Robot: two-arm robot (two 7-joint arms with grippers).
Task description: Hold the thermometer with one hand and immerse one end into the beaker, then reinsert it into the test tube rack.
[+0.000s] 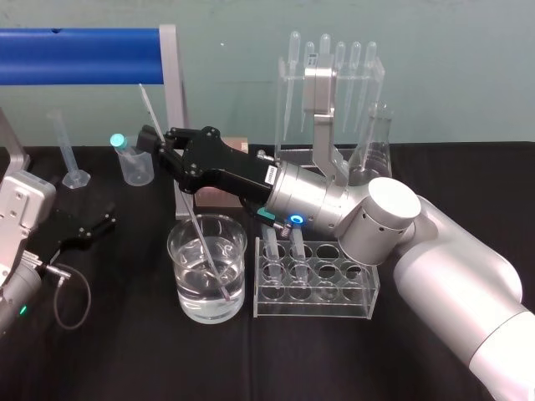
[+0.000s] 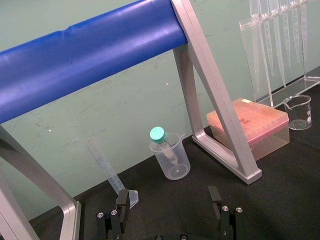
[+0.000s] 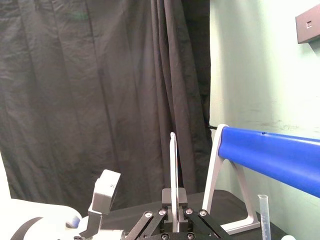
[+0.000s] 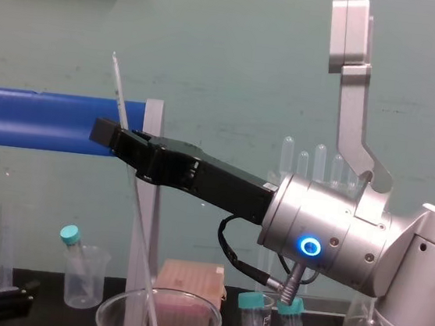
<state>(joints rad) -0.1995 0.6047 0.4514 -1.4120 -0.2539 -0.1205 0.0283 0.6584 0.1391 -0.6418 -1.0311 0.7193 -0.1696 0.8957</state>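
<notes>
The right tool [image 1: 154, 139], long, black and two-fingered on a smooth silver wrist with a glowing blue ring, reaches across to the left above the table [image 1: 125, 351], which is draped in matte black cloth. Its fingers are pinched on the thermometer [image 1: 194, 219], a thin, straight whitish glass rod gripped near its upper end. The rod leans, top to the far left, and its lower tip sits under the water in the beaker [image 1: 177, 267], a wide, clear glass cylinder with a thick round rim. Just to the right of the beaker stands the rack [image 1: 313, 307], a clear plastic box with round holes. The left tool [image 2: 167, 194] rests low at the table's left edge, its black fingers spread apart.
</notes>
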